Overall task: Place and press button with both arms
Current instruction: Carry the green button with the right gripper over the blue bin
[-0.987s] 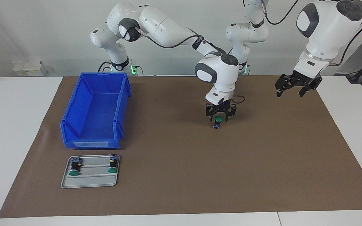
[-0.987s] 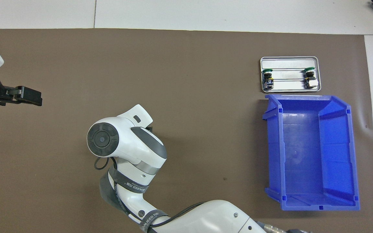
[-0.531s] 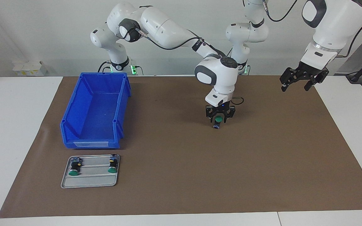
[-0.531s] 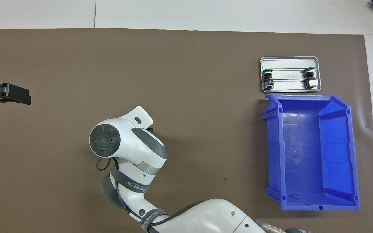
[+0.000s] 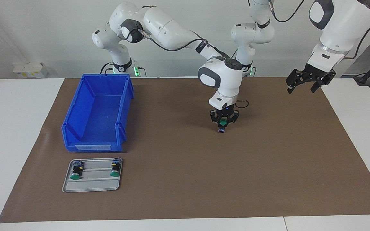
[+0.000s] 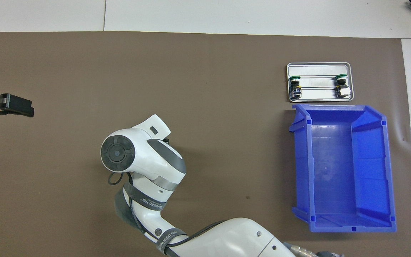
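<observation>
A brown mat (image 5: 268,166) covers most of a white table (image 5: 14,134), with a pale wall rising at the robots' end. On the mat toward the right arm's end sits a blue bin (image 5: 96,112), open-topped. Just beside it, farther from the robots, lies a small grey tray (image 5: 92,184) holding two spare buttons (image 5: 75,171) on their sides, green caps pointing away from the robots.

The button (image 5: 223,123) stands near the middle of the mat — round green cap up, short dark barrel below, a grey-blue end resting on the mat, as far as the facing view tells. The right gripper (image 5: 223,120) is down on it, fingers drawn in tight around the cap, so it has the button clamped. In the overhead view the right arm's white wrist (image 6: 141,157) blocks the button entirely.

The left gripper (image 5: 303,86) hangs in the air over the mat's edge at the left arm's end, well apart from the button, fingers spread wide and holding nothing — that arm waits.
</observation>
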Controlling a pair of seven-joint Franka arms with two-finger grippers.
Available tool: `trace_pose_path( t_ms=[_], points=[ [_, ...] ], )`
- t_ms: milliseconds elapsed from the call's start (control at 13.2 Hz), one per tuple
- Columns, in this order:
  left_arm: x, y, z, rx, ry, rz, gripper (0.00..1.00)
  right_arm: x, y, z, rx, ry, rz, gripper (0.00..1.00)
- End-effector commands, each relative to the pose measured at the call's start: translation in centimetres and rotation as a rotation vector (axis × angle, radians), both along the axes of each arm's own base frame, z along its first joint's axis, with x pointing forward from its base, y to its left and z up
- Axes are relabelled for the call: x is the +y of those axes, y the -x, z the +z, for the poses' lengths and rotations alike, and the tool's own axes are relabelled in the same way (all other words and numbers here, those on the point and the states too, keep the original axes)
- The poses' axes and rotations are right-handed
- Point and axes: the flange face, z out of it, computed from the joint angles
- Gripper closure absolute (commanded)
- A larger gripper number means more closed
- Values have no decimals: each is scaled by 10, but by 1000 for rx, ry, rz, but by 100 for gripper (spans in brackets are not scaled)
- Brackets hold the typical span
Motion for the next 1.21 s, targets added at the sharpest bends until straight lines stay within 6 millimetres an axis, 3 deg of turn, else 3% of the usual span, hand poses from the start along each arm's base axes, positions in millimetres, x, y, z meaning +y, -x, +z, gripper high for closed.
trace_pose_path(
  t_ms=[0,152,304,683,1139],
  points=[
    [3,9,1,6,12,2,0,-9,-3,21,-34,-9,-9,100],
    [3,9,1,6,12,2,0,-29,-8,32,-34,6,11,100],
    [3,9,1,6,12,2,0,-70,-14,49,-20,32,40,100],
    [3,9,1,4,12,2,0,-194,-26,105,-13,68,16,100],
    [3,9,1,4,12,2,0,-341,-20,161,-2,119,-6,100]
  ],
)
